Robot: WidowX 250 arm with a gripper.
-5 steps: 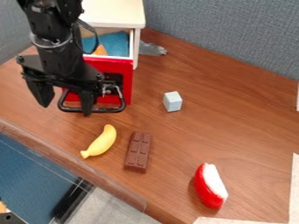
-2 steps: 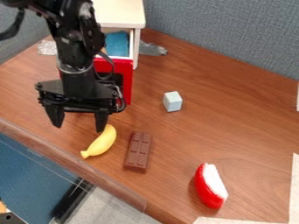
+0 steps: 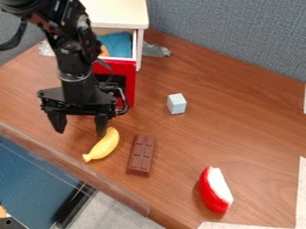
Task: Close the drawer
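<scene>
Gripper [image 3: 80, 124] pointing down, fingers spread wide, nothing between them. It hangs in front of the red-faced drawer, toward the table's near edge. One fingertip is right by the upper tip of a yellow banana [image 3: 104, 144]; touching or not, I can't tell from where I stand. Black arm [image 3: 76, 67] rises from it to the upper left, cutting across part of the drawer front.

Drawer [image 3: 128, 74] juts out of a white cabinet [image 3: 116, 13], plainly open. Blue cloth [image 3: 118, 44] inside, with something orange next to it, half masked by the arm. Dark handle [image 3: 124, 103] on the red face, its near part behind the gripper.

Just right of the banana, a brown chocolate bar [image 3: 141, 155], lying flat. Farther up and right, a pale block [image 3: 176, 103], alone on the wood. Lower right, well apart from the rest, a red and white wedge [image 3: 215, 190] on its side. Crumpled grey thing [image 3: 156, 50] beside the cabinet. All this on a brown wooden table [image 3: 197, 138]; grey fabric partition [image 3: 221, 33] behind.
</scene>
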